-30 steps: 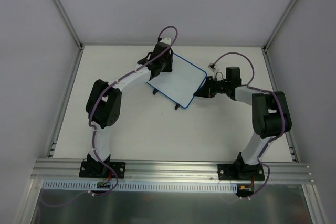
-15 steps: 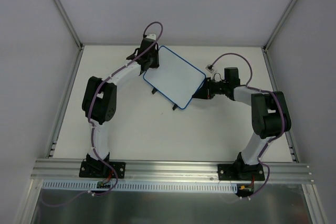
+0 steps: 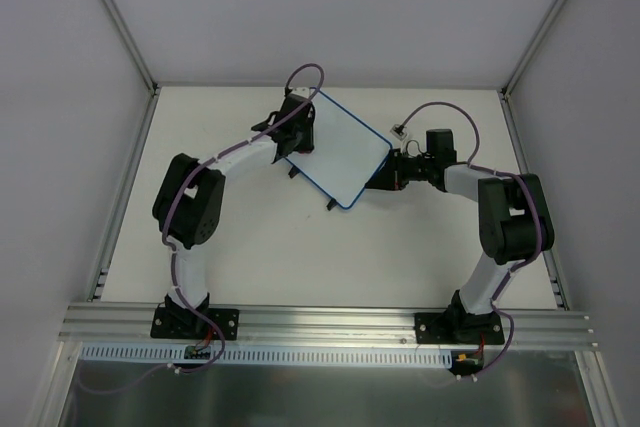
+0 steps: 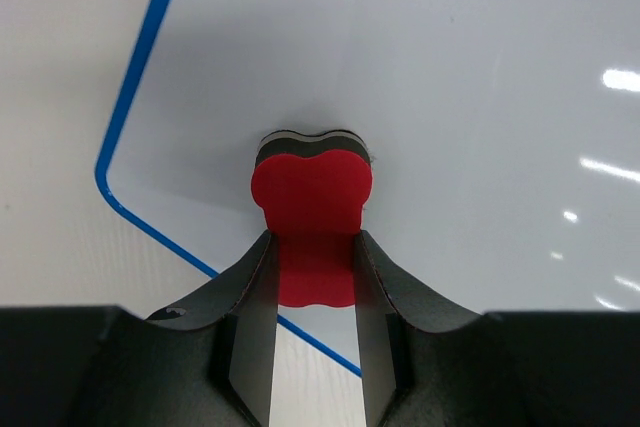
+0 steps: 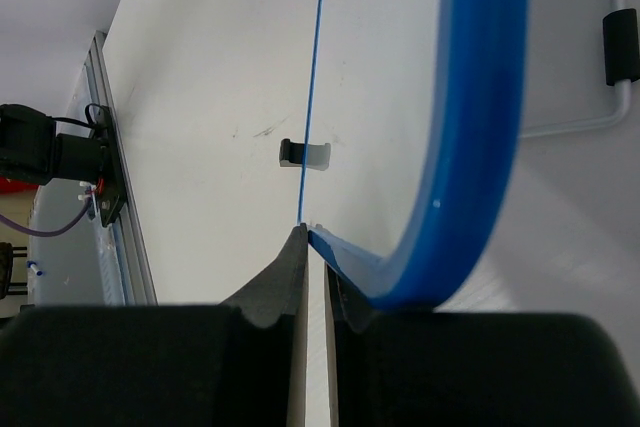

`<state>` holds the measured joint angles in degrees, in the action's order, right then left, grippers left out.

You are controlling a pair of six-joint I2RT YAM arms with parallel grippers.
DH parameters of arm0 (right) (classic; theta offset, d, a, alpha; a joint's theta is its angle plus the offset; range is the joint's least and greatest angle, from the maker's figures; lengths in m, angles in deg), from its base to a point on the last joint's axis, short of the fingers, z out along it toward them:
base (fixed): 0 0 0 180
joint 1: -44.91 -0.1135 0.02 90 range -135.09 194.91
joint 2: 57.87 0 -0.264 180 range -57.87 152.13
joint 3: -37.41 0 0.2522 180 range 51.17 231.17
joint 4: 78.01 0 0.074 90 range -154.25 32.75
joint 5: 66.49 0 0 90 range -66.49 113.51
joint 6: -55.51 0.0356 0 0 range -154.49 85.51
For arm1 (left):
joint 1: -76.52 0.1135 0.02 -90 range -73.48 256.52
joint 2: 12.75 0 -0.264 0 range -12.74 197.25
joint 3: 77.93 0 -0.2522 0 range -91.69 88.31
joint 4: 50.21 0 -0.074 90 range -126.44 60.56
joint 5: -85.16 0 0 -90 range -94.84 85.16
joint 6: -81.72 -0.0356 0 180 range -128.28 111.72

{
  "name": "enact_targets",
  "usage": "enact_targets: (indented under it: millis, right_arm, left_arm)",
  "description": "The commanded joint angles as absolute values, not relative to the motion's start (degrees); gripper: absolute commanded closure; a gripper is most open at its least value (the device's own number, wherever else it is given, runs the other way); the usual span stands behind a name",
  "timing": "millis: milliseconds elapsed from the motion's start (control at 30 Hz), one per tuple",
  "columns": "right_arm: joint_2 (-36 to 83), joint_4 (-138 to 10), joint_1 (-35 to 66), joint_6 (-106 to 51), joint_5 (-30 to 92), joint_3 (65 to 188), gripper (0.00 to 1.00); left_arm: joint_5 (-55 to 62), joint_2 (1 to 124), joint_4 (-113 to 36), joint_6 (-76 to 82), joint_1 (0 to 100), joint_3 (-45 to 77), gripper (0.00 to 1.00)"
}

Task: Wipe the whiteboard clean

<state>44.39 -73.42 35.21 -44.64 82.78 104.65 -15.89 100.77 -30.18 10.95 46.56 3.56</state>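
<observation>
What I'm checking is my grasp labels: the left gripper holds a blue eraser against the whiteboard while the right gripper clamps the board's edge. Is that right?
Not quite: the eraser is red, not blue, as the left wrist view shows. The rest stands: the left gripper holds it against the whiteboard, and the right gripper clamps the board's blue-framed edge.

Overhead view facing down, both wrist views close on whiteboard

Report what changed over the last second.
The left claw, shut on the red eraser, moved left across the whiteboard, then swept back toward its near edge. The right claw stayed shut on the board's right corner.
</observation>
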Motion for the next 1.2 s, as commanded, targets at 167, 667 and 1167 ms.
enact_targets:
  millis: [167, 667, 1167]
  right_arm:
    - [45.3, -70.8, 33.0, -48.9, 81.6, 105.1, 1.00]
    - [45.0, -70.9, 33.0, -49.0, 81.2, 104.3, 1.00]
    - [45.3, -70.8, 33.2, -48.9, 80.6, 104.3, 1.00]
  left_arm:
    - [-13.7, 99.7, -30.4, 21.6, 40.4, 12.6, 1.00]
    - [-17.1, 97.6, -32.3, 28.4, 34.5, 18.2, 1.00]
    - [-17.7, 98.3, -32.2, 17.7, 40.8, 9.8, 1.00]
